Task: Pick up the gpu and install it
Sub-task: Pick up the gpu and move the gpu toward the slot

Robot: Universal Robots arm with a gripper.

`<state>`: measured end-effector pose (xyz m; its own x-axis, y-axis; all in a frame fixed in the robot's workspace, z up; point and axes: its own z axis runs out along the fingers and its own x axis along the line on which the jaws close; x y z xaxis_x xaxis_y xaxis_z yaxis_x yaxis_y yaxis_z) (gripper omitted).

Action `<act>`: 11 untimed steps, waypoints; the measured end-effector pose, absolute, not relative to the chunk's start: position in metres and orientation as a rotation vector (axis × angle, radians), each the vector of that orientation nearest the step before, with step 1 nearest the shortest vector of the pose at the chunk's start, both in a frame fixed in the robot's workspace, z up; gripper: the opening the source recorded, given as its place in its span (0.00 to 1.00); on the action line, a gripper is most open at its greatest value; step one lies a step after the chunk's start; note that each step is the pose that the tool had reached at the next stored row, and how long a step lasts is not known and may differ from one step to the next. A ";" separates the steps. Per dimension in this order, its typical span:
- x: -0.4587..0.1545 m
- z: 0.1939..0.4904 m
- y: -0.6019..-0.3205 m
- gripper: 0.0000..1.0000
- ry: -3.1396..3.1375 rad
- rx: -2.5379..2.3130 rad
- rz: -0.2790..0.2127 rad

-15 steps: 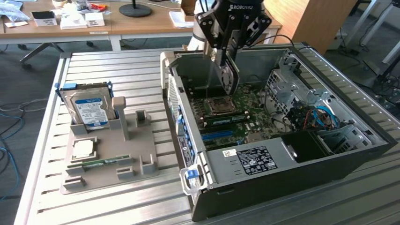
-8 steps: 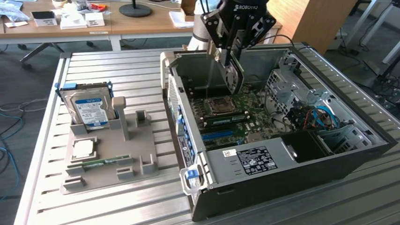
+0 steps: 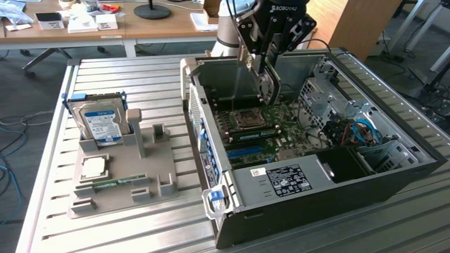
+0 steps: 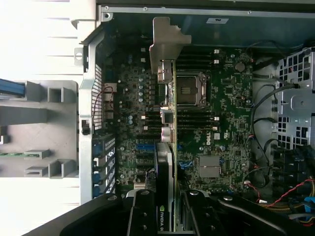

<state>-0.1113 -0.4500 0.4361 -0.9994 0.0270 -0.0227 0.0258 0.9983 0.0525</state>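
Green gpu pinched edge-on in gripper, jaws part closed on card's upper end, silver bracket at end away from gripper. Hanging upright inside open computer case, over motherboard, just beside CPU socket. Grey fixture tray at exterior view's left, holding hard drive, CPU chip, memory stick.

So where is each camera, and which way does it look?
Exterior view: up high off the arm, looking down on the table and open computer; the arm's gripper shows.
Wrist view: on the wrist, looking straight down into the computer; the gripper shows.
Both show the graphics card held in the gripper, and the green board inside the computer.
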 end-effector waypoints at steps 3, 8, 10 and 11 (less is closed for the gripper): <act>-0.111 0.436 -0.450 0.27 3.117 0.041 0.081; -0.111 0.436 -0.450 0.27 3.117 0.041 0.081; -0.110 0.436 -0.450 0.27 3.117 0.041 0.081; -0.109 0.436 -0.450 0.27 3.117 0.041 0.081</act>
